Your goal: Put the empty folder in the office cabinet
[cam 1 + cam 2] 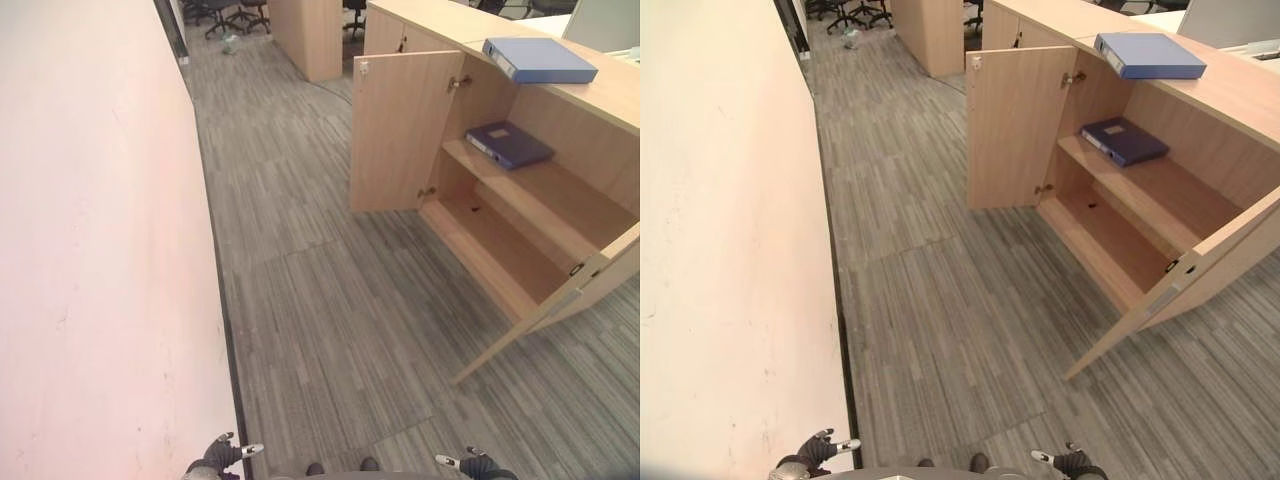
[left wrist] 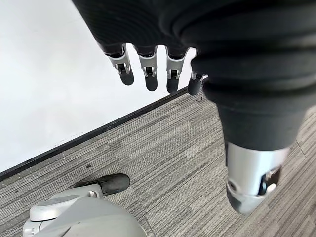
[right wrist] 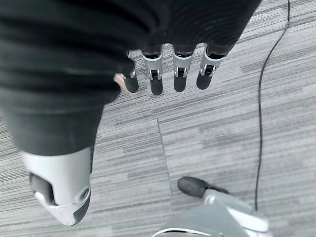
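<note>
The wooden office cabinet [image 1: 590, 100] stands to my right with both doors swung open. A light blue folder [image 1: 540, 60] lies flat on its top. A dark blue folder [image 1: 508, 143] lies flat on the upper shelf inside, and the lower shelf [image 1: 490, 240] is bare. My left hand [image 1: 222, 455] hangs low by the wall, far from the cabinet, its fingers [image 2: 148, 74] straight and holding nothing. My right hand [image 1: 470, 463] hangs low on the other side, also with its fingers [image 3: 156, 79] straight and holding nothing.
A pale wall [image 1: 90, 250] runs along my left. The near cabinet door [image 1: 590, 285] juts out over the grey carpet [image 1: 330, 320], and the far door [image 1: 400, 130] stands out too. Another wooden cabinet [image 1: 310, 35] and office chairs [image 1: 225, 15] are at the far end.
</note>
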Robot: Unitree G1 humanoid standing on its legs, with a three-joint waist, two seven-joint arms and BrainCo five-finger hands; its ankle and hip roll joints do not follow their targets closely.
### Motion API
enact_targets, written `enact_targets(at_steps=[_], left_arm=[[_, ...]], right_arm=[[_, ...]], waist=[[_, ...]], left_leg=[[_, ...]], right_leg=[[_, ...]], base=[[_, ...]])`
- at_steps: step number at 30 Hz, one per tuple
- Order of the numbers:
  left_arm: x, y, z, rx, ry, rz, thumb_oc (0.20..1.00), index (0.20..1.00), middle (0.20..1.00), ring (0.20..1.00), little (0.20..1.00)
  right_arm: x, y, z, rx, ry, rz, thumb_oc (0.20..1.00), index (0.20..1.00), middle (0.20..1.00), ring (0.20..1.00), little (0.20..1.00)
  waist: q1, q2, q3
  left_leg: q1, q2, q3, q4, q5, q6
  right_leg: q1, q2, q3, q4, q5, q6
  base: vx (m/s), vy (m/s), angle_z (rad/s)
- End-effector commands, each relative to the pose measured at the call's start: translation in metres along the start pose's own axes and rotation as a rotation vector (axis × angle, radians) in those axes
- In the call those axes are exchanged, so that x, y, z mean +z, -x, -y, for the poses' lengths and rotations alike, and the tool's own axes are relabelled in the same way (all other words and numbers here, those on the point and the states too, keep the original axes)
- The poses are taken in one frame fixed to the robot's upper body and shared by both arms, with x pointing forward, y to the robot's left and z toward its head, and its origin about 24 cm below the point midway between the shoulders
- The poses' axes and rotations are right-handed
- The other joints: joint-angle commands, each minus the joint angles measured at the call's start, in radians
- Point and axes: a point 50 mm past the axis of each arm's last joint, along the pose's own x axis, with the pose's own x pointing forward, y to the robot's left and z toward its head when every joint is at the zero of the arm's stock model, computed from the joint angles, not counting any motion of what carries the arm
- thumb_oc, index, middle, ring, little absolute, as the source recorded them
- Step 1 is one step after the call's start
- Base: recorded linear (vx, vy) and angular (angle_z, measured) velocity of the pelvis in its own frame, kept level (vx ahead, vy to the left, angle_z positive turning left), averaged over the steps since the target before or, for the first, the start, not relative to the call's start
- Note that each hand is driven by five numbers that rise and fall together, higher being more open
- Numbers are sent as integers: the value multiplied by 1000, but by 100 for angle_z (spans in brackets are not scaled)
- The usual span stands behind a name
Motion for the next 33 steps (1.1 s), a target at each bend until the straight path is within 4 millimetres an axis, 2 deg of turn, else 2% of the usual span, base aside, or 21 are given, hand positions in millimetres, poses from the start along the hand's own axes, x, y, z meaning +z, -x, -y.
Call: enact_targets(at_steps=[1, 2, 3, 4, 5, 6, 9, 11, 15, 17, 19, 20, 23, 24, 26, 28, 29, 30, 31, 32, 33], left_arm=[[32, -5, -7, 23, -8, 94, 1000, 1000, 1000, 1000, 1000], [41, -6, -7, 17, -4, 125, 1000, 1000, 1000, 1000, 1000], [49, -6, -6, 13, -2, 153, 1000, 1000, 1000, 1000, 1000], [51, -6, -5, 12, -2, 160, 1000, 1000, 1000, 1000, 1000], [53, -6, -4, 7, -9, 171, 1000, 1000, 1000, 1000, 1000], [54, -6, -4, 6, -14, 175, 1000, 1000, 1000, 1000, 1000], [49, -5, -5, 15, -20, 157, 1000, 1000, 1000, 1000, 1000], [48, -5, -6, 22, -8, 153, 1000, 1000, 1000, 1000, 1000], [33, -4, -11, 34, 26, 107, 1000, 1000, 1000, 1000, 1000], [23, -4, -11, 35, 34, 72, 1000, 1000, 1000, 1000, 1000], [18, -3, -13, 42, 28, 52, 1000, 1000, 1000, 1000, 1000], [23, -5, -16, 49, -17, 57, 1000, 1000, 1000, 1000, 1000], [27, -5, -18, 55, -30, 70, 1000, 1000, 1000, 1000, 1000], [33, -6, -21, 67, -35, 85, 1000, 1000, 1000, 1000, 1000], [40, -6, -23, 76, -38, 104, 1000, 1000, 1000, 1000, 1000], [41, -6, -23, 77, -40, 109, 1000, 1000, 1000, 1000, 1000], [45, -7, -23, 78, -38, 120, 1000, 1000, 1000, 1000, 1000], [50, -7, -24, 79, -44, 137, 1000, 1000, 1000, 1000, 1000], [51, -7, -24, 79, -44, 138, 1000, 1000, 1000, 1000, 1000], [53, -7, -25, 80, -45, 143, 1000, 1000, 1000, 1000, 1000], [59, -7, -28, 87, -42, 159, 1000, 1000, 1000, 1000, 1000]], right_arm=[[14, -2, 4, -30, -6, 47, 1000, 1000, 1000, 1000, 1000], [16, -2, 8, -43, -25, 53, 1000, 1000, 1000, 1000, 1000], [17, -2, 12, -54, -39, 52, 1000, 1000, 1000, 1000, 1000], [14, -2, 14, -61, -46, 44, 1000, 1000, 1000, 1000, 1000], [8, -2, 16, -69, -58, 22, 1000, 1000, 1000, 1000, 1000], [5, -2, 17, -72, -66, 9, 1000, 1000, 1000, 1000, 1000], [0, -1, 19, -84, -74, -16, 1000, 1000, 1000, 1000, 1000], [1, -1, 21, -94, -73, -19, 1000, 1000, 1000, 1000, 1000], [-1, -1, 25, -106, -74, -31, 1000, 1000, 1000, 1000, 1000], [-3, -1, 24, -97, -68, -42, 1000, 1000, 1000, 1000, 1000], [-5, -1, 23, -92, -66, -50, 1000, 1000, 1000, 1000, 1000], [-8, -1, 14, -65, -58, -66, 1000, 1000, 1000, 1000, 1000], [-10, -1, 9, -50, -56, -72, 1000, 1000, 1000, 1000, 1000], [-7, -1, 4, -36, -59, -67, 1000, 1000, 1000, 1000, 1000], [-4, -1, 1, -25, -54, -60, 1000, 1000, 1000, 1000, 1000], [-3, -1, -1, -19, -46, -56, 1000, 1000, 1000, 1000, 1000], [-1, -2, -2, -15, -49, -50, 1000, 1000, 1000, 1000, 1000], [4, -2, -2, -19, -72, -34, 1000, 1000, 1000, 1000, 1000], [4, -2, -2, -19, -73, -33, 1000, 1000, 1000, 1000, 1000], [8, -3, -2, -21, -86, -23, 1000, 1000, 1000, 1000, 1000], [18, -4, -2, -24, -117, 9, 1000, 1000, 1000, 1000, 1000]], waist=[[12, -30, 60], [7, -34, 82], [5, -39, 102], [3, -39, 107], [0, -37, 112], [6, -38, 110], [44, -15, 111], [61, -16, 120], [93, -11, 111], [115, -3, 93], [122, -8, 76], [127, -35, 41], [130, -53, 23], [130, -75, 7], [131, -93, -8], [128, -108, -12], [131, -108, -18], [121, -112, -16], [126, -106, -17], [122, -101, -11], [109, -84, 13]], left_leg=[[-65, 95, -20, 106, -41, -76], [-131, 96, -7, 213, -44, -99], [-198, 101, 7, 331, -5, -113], [-235, 113, 17, 377, 21, -114], [-287, 152, 55, 386, 62, -106], [-308, 166, 72, 356, 65, -99], [-360, 166, 12, 157, 136, -92], [-396, 160, -12, 100, 141, -91], [-444, 180, -57, 51, 162, -104], [-470, 203, -92, 64, 182, -116], [-473, 209, -89, 70, 198, -124], [-481, 196, -54, 100, 222, -120], [-489, 179, -35, 124, 218, -108], [-493, 156, -18, 137, 197, -92], [-487, 130, -3, 139, 173, -75], [-480, 109, 6, 138, 155, -66], [-477, 103, 10, 136, 148, -53], [-446, 78, 19, 120, 117, -33], [-451, 85, 21, 122, 122, -31], [-431, 78, 27, 113, 110, -19], [-365, 71, 42, 84, 79, 2]], right_leg=[[35, -107, 17, 60, -125, 120], [23, -113, 4, 86, -135, 108], [21, -114, 3, 109, -146, 92], [23, -114, 1, 117, -153, 85], [30, -117, -5, 134, -176, 79], [36, -118, -6, 141, -191, 77], [70, -88, 31, 192, -264, 70], [95, -84, 58, 208, -298, 68], [172, -94, 135, 200, -345, 85], [207, -106, 182, 168, -348, 101], [214, -125, 190, 155, -344, 114], [201, -170, 189, 144, -319, 151], [185, -194, 186, 150, -289, 176], [163, -219, 189, 168, -230, 205], [139, -237, 193, 200, -144, 226], [135, -251, 189, 219, -115, 235], [117, -249, 200, 242, -68, 243], [79, -258, 194, 334, 1, 253], [74, -253, 200, 330, 10, 255], [42, -254, 197, 393, 67, 259], [-27, -281, 127, 520, 156, 259]], base=[[-169, -124, 27], [-140, -128, 40], [-131, -102, 52], [2, -52, 50], [102, 2, 40], [230, 36, 33], [310, 61, 16], [282, 48, -2], [317, 139, -40], [317, 269, -50], [382, 387, -101], [474, 528, -99], [286, 309, 3], [223, 237, 34], [213, 226, 17], [144, 138, 16], [257, 264, 11], [152, 217, -2], [155, 217, -11], [142, 277, -6], [194, 346, 3]])
